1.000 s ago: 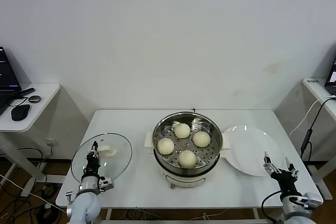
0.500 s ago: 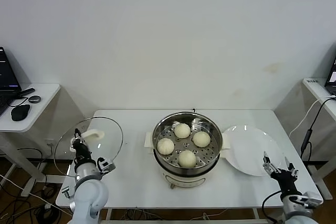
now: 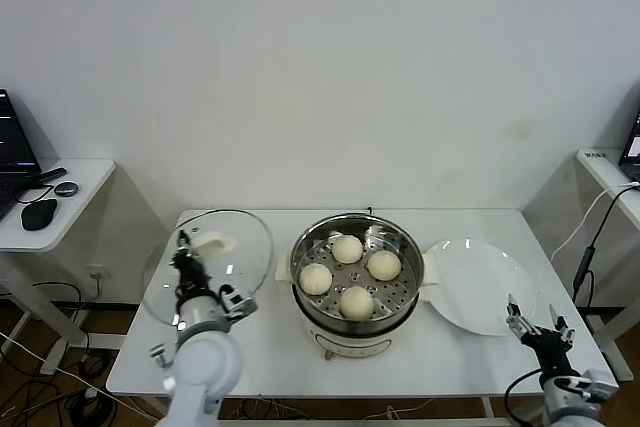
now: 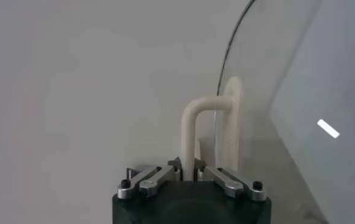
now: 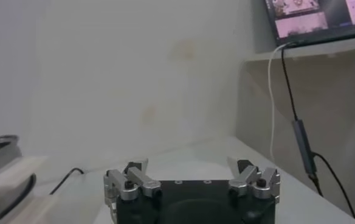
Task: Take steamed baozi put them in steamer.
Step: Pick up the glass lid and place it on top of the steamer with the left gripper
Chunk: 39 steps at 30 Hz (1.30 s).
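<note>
The left gripper (image 3: pixel 188 269), clamped on the glass lid (image 3: pixel 210 265), has carried it closer to the steamer (image 3: pixel 357 272), where four baozi (image 3: pixel 347 248) already sit; covering looks next. The right gripper (image 3: pixel 540 330) waits open beyond the plate (image 3: pixel 480 287).

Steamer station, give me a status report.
Left gripper shut on glass lid handle, lid raised beside steamer. Right gripper open, idle by plate. Four baozi in steamer, nothing blocking.

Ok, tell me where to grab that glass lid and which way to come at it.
Take the glass lid by its cream loop handle, the one raised part; the pane is thin and slick. Come straight at the handle face on, fingers either side of the bar, as the left claw grips it now, lid tilted upright.
</note>
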Available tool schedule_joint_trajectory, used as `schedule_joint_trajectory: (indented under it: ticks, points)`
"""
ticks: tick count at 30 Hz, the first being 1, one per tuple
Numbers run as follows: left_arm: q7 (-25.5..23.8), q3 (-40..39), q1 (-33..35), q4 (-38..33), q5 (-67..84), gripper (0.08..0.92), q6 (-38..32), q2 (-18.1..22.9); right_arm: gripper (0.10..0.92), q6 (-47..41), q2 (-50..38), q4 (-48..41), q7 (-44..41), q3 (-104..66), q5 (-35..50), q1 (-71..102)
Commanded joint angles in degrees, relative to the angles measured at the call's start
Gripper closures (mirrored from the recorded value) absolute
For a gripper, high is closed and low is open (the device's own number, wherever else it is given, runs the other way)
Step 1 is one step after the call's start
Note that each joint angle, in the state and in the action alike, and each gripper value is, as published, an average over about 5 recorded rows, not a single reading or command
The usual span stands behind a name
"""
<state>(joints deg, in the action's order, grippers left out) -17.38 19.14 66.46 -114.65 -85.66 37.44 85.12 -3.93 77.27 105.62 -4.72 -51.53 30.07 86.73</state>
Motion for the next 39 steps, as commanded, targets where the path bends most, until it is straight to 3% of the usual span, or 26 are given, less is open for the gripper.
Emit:
schedule_joint_trajectory:
  ticks: [1,7,17,29,39]
  points:
    - [-5.3,-16.9,-6.8,0.1,-2.0,0.830,2.1,3.2,0.203,0.3,1.9,-0.3,0.0,-0.3,-1.8,0.2]
    - [-7.0,-25.2,-11.4,1.6,-0.8,0.830,2.1,3.0,0.203,0.5,3.1,-0.9,0.0,-0.1,-2.7,0.3]
    - [-4.7,-31.5,-16.8,6.4,1.4,0.830,2.2,4.0,0.203,0.5,4.3,-1.0,0.3,0.2,-3.7,0.1]
    - [0.5,-34.3,-15.8,13.9,-3.6,0.830,2.1,6.3,0.203,0.7,4.8,-1.3,0.3,0.3,-4.2,-0.2]
    - [1.0,-33.3,-14.8,17.6,-7.0,0.830,2.1,6.3,0.203,0.8,5.0,-1.7,0.4,0.9,-4.2,-0.8]
